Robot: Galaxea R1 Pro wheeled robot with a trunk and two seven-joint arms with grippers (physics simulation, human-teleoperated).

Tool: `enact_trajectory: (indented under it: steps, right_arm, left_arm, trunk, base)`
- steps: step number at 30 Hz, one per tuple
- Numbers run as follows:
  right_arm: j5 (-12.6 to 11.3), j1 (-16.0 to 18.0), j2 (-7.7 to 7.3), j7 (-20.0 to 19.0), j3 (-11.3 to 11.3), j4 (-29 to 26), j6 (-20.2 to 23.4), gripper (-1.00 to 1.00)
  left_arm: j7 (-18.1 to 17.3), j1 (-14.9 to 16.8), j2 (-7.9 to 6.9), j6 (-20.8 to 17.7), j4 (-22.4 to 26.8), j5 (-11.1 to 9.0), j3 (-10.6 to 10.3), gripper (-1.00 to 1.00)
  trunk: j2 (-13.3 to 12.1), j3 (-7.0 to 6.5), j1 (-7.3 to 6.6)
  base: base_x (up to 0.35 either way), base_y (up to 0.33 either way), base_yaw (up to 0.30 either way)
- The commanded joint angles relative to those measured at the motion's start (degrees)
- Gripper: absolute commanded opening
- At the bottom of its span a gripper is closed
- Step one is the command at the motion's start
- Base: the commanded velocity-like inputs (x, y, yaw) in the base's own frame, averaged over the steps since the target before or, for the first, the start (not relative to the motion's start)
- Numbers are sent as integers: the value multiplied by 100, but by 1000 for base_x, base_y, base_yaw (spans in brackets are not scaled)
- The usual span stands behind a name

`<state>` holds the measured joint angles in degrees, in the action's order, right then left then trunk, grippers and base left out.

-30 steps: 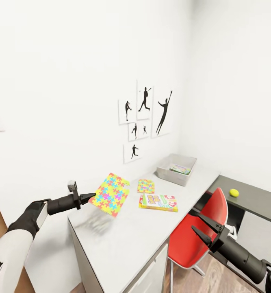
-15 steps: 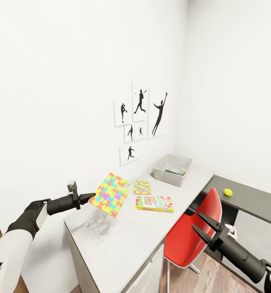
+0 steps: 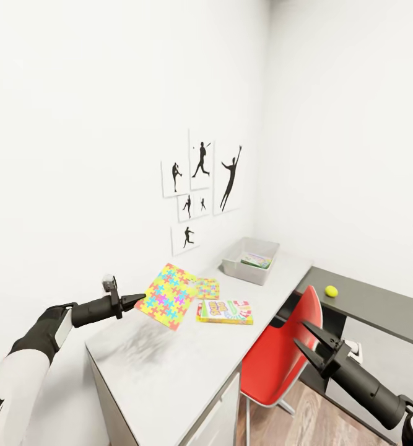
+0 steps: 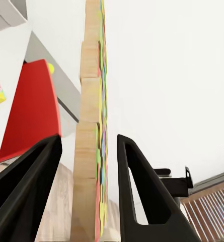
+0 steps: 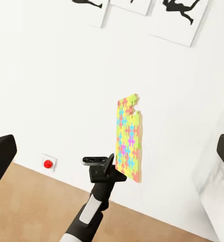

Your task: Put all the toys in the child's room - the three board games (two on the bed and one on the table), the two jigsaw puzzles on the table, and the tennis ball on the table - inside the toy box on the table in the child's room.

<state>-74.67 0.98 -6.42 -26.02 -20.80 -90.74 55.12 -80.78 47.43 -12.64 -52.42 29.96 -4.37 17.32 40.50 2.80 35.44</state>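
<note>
Head view: the black left gripper point(image 3: 134, 301) was clamped on one corner edge of a thin square jigsaw puzzle patterned in yellow, pink, blue and green point(image 3: 168, 295), held tilted in the air above the near end of the long light grey table point(image 3: 163, 378). The light grey toy box with sloping sides point(image 3: 251, 261) stood at the far end of that table by the wall, well beyond the held puzzle along the table's length, with a printed box already lying inside it. Between held puzzle and toy box lay a second jigsaw square point(image 3: 207, 287) and the flat green-yellow-red board game box point(image 3: 225, 311), both flat on the table top. The small yellow-green tennis ball point(image 3: 331, 290) sat on the dark grey corner section, to the right of the toy box. The black right gripper point(image 3: 309, 347) hung with jaws apart and empty near the red chair point(image 3: 280, 359), no nearer the toy box than the left; the carry looked to be the left arm's job, forward along the table. Left wrist view: the puzzle point(image 4: 94, 131) ran edge-on between the two fingers point(image 4: 142, 196), its long edge pointing straight ahead. Right wrist view: the left gripper point(image 5: 112, 169) gripped the puzzle point(image 5: 128, 137) at its lower corner, the square standing upright against the white wall.
</note>
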Motion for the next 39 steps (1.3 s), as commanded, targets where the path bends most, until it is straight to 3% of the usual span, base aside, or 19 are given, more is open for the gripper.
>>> enact_trajectory:
  steps: [1, 6, 21, 28, 39]
  right_arm:
    - [32, 7, 1, -34, -9, 3, 25, 100]
    - [39, 7, 1, -33, -12, 9, 25, 100]
    - [53, 7, -4, -5, -50, 144, -14, 100]
    - [260, 7, 0, 18, -47, 140, -15, 100]
    - [304, 13, 1, 13, -21, 142, -14, 100]
  left_arm:
    - [-17, 3, -1, -58, 1, -2, 2, -100]
    - [-13, 3, 9, -24, 1, -2, -7, -100]
    - [41, -22, 53, 25, -1, 6, 15, -100]
    - [17, -31, 67, 30, -8, -18, 25, -100]
    - [20, -32, 53, 30, -8, -5, 14, -100]
  trunk:
    - [-34, -15, -21]
    - [-234, -136, -131]
    - [-234, -231, -131]
    - [-234, -257, -131]
    - [-234, -259, -131]
  base:
    - [0, 0, -208]
    - [0, 0, -209]
    - [0, -6, -209]
    - [75, -189, -126]
    - [60, -277, -4]
